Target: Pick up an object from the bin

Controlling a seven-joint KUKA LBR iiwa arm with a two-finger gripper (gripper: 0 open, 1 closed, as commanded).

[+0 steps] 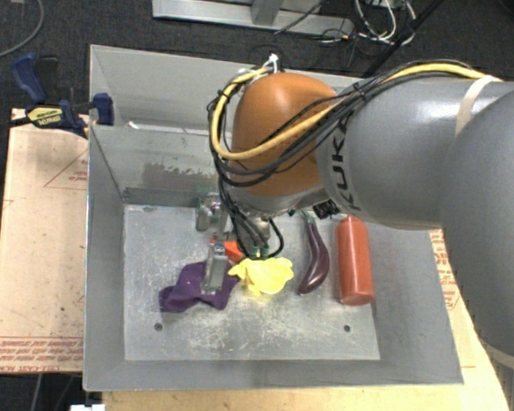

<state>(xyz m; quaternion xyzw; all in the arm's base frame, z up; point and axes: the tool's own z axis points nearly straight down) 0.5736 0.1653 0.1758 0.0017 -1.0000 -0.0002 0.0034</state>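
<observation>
Squarely mid-bin, the end effector is resting on a crumpled purple thing | that thing is stretching down-left from the tip | a yellow thing is lying just right | grip width: cannot tell

In the grey bin, one of each kind: one crumpled purple piece at the front left, one floppy yellow piece just beside it, one dark purple curved piece shaped like an aubergine, one red-orange cylinder at the right, one small orange scrap half hidden under the arm. Makes five in all, no two alike.
</observation>
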